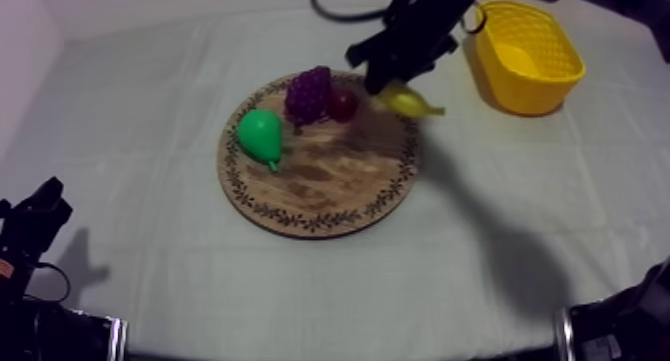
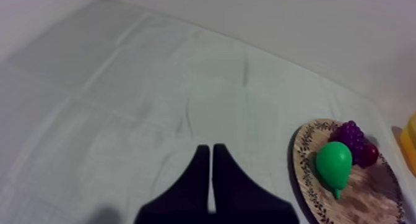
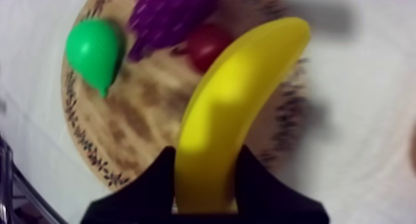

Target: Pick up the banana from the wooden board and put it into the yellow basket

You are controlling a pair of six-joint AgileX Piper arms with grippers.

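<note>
The right arm (image 1: 424, 21) reaches in from the upper right, its wrist bent downward. The right gripper (image 3: 206, 161) has its 2 black fingers (image 3: 160, 174) clamped on one end of the banana (image 3: 247, 84), which juts out ahead of the fingertips. The left gripper (image 2: 212, 152) sits low at its own side, its 2 fingers pressed together into a narrow wedge.

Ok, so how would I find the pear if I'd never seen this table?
Find the round wooden board in the middle of the table. On its side away from the yellow basket lies the pear. It is the only green thing there; its neighbours are purple grapes and a small red fruit.
</note>
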